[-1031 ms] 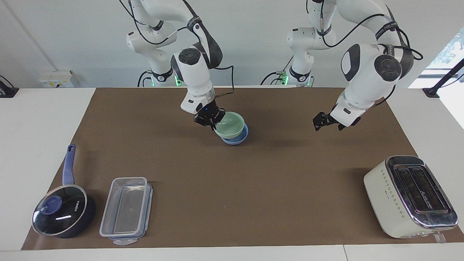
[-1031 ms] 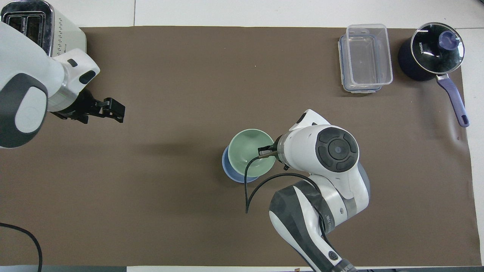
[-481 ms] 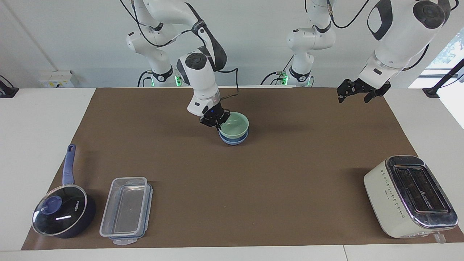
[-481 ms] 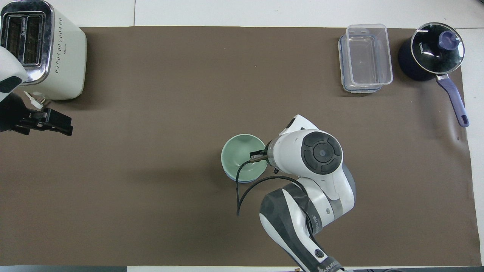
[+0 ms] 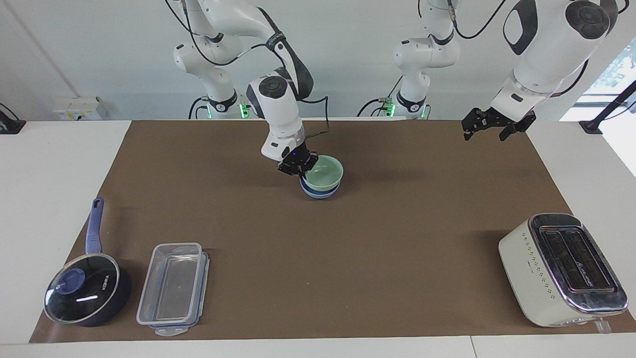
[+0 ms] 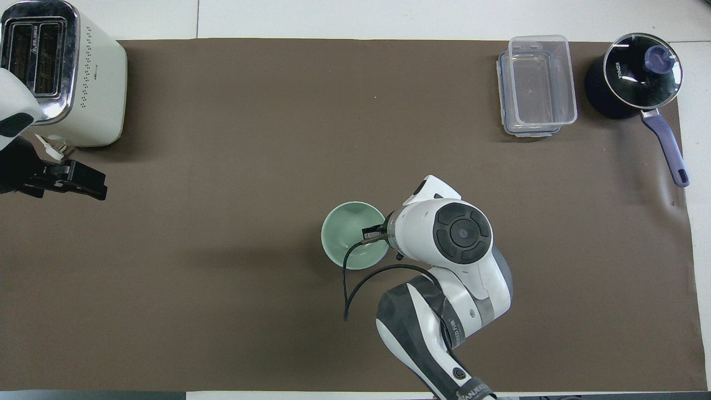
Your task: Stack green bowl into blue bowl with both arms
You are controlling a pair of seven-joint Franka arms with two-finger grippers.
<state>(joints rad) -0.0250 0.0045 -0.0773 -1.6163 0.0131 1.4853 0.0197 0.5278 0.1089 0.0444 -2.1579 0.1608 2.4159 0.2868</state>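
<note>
The green bowl (image 5: 325,174) sits nested in the blue bowl (image 5: 320,193) near the middle of the brown mat, toward the robots. Only the blue bowl's lower wall shows under it. My right gripper (image 5: 298,166) is shut on the green bowl's rim, on the side toward the right arm's end. In the overhead view the green bowl (image 6: 347,233) covers the blue one, and the right gripper (image 6: 373,234) sits at its rim. My left gripper (image 5: 484,127) hangs high in the air over the mat at the left arm's end, about midway between its near and far edges, apart from the bowls; it also shows in the overhead view (image 6: 78,180).
A cream toaster (image 5: 561,268) stands at the left arm's end, far from the robots. A clear plastic container (image 5: 173,287) and a dark-blue saucepan with a glass lid (image 5: 84,293) stand at the right arm's end, far from the robots.
The right gripper has lowered the green bowl from a tilt over the blue bowl until it sits level inside it. The left arm rose and drew back toward its own end, then held still.
</note>
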